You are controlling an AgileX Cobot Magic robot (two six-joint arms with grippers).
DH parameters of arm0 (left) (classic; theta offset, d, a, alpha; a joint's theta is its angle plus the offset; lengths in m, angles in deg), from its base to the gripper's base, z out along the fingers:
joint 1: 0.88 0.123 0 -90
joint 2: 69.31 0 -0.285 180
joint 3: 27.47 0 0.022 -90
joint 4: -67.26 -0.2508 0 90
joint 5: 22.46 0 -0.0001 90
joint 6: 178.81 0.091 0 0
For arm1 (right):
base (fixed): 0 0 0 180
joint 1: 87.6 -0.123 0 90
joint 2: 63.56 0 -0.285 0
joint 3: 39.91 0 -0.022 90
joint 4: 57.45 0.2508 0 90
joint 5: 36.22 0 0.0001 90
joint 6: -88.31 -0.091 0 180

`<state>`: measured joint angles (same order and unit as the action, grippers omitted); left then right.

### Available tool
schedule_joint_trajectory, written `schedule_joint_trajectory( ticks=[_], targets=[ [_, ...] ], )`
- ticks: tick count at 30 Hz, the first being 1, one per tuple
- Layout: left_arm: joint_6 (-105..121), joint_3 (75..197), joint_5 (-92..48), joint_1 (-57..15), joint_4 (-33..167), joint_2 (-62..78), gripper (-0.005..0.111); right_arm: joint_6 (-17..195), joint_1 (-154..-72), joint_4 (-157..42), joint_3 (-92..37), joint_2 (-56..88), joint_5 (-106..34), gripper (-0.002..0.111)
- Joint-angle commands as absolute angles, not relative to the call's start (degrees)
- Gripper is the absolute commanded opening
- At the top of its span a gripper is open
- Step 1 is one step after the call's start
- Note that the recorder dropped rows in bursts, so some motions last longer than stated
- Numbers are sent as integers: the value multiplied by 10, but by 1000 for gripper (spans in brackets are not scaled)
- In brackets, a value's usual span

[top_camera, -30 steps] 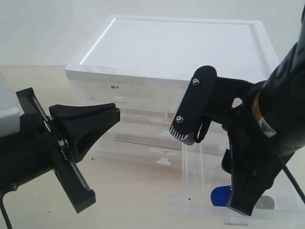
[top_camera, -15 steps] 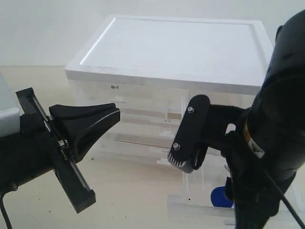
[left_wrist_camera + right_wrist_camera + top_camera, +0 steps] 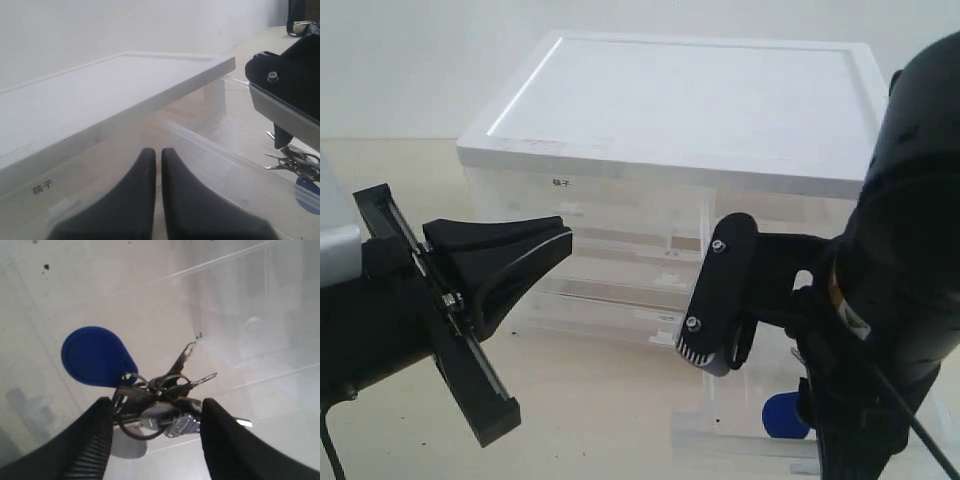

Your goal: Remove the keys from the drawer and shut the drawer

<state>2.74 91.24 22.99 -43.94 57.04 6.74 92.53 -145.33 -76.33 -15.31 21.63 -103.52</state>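
The keys (image 3: 161, 390), a silver bunch on a ring with a round blue tag (image 3: 95, 357) and a grey disc (image 3: 131, 444), lie on the floor of the pulled-out translucent drawer (image 3: 235, 310). My right gripper (image 3: 155, 407) is open, one finger on each side of the bunch. In the exterior view the right arm reaches down into the drawer (image 3: 720, 432) at the lower right; one ribbed finger (image 3: 712, 310) shows, and the blue tag (image 3: 780, 415) peeks out beside the arm. My left gripper (image 3: 565, 236) hangs shut and empty at the left, away from the drawer.
The drawer belongs to a white-topped plastic cabinet (image 3: 690, 100) with more translucent drawers shut in its front; one carries a label with dark characters (image 3: 560, 182). The cabinet stands on a beige table (image 3: 590, 400). From the left wrist the keys (image 3: 292, 162) show beneath the right gripper.
My right gripper has come down and nearer into the open drawer, now covering the grey disc in the exterior view. The left arm has not moved.
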Motion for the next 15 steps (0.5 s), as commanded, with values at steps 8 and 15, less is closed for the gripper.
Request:
schedule_joint_trajectory(
  ticks=[8,15],
  targets=[
    [20,910,229,-438,571,64,5,865,-1454,-882,-128,220,-992,1],
    [20,910,228,-438,571,64,5,783,-1454,-972,-128,220,-976,1]
  ],
)
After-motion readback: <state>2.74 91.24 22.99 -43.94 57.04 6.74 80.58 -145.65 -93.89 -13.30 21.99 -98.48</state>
